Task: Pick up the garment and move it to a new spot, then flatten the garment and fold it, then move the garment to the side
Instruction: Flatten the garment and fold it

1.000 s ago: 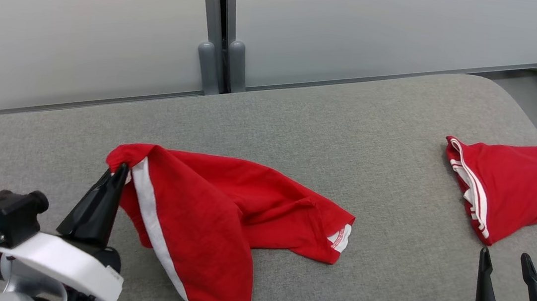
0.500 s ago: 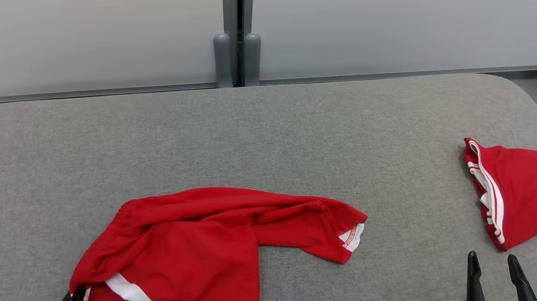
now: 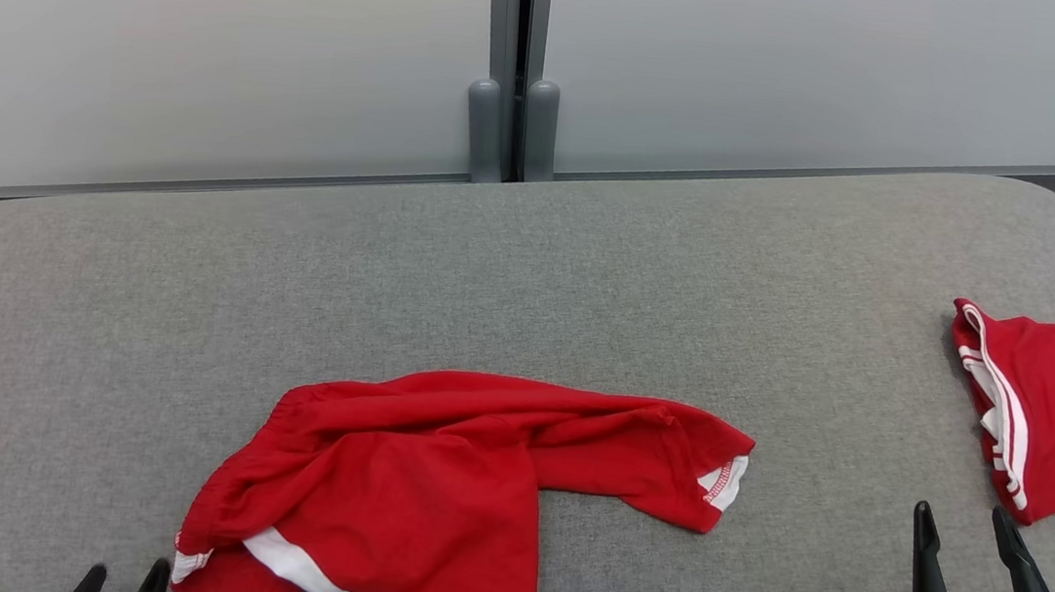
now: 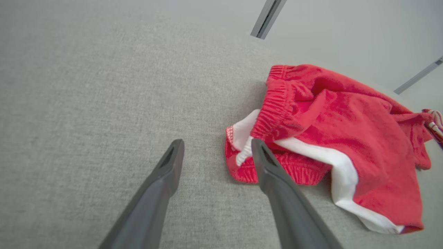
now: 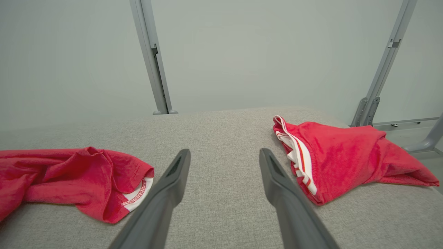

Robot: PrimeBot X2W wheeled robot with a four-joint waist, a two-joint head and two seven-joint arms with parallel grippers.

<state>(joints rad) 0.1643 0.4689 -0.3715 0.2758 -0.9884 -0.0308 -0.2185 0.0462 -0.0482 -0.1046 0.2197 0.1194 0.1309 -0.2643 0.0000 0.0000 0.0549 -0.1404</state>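
Whereas 1 second ago the left gripper held a corner of the garment pinched and lifted, its 2 dark fingers now stand spread wide with nothing between them, and only their tips peek over the bottom edge of the head view. The garment, a pair of red shorts with a white side stripe, lies released and crumpled on the grey cushioned surface, low and left of centre, with 1 leg stretched toward the right.

In the left wrist view the left gripper hangs over bare cushion with the garment's elastic waistband just beside the right-hand finger; whether they touch cannot be told.

The right gripper sits at the lower right as before, jaws parted wide and empty. In its own wrist view it points between the garment's leg hem and a second red garment.

That second red garment and the wall post sit further right in the head view than earlier, because the camera has turned.
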